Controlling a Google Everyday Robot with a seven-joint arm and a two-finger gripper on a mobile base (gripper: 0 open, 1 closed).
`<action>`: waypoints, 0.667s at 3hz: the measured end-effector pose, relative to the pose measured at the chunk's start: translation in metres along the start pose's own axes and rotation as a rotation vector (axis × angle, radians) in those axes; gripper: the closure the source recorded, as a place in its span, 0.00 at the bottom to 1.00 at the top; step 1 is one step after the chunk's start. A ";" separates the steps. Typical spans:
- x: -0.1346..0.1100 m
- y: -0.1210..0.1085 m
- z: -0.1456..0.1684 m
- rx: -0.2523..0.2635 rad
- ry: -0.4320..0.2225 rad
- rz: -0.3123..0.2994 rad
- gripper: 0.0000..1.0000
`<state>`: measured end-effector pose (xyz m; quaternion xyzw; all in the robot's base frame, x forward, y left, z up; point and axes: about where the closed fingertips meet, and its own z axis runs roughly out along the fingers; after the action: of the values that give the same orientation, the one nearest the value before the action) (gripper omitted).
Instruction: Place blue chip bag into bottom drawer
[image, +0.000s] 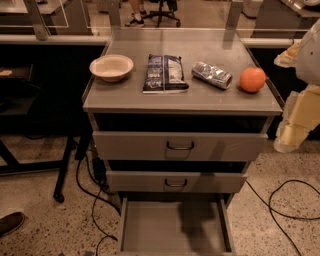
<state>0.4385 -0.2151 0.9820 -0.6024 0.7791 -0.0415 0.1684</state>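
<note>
The blue chip bag lies flat on the grey cabinet top, between a bowl and a silver can. The bottom drawer is pulled out below the two upper drawers, and its flat grey floor is bare. My gripper hangs at the right edge of the view, beside the cabinet's right front corner and higher than the cabinet top. It is well away from the bag and holds nothing that I can see.
On the cabinet top there are a beige bowl on the left, a silver can and an orange on the right. The top drawer and middle drawer stand slightly out. Cables lie on the floor.
</note>
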 end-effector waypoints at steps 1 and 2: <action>0.000 0.000 0.000 0.000 0.000 0.000 0.00; -0.022 -0.016 0.012 0.001 0.001 0.003 0.00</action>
<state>0.4621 -0.1965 0.9794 -0.6010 0.7802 -0.0417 0.1683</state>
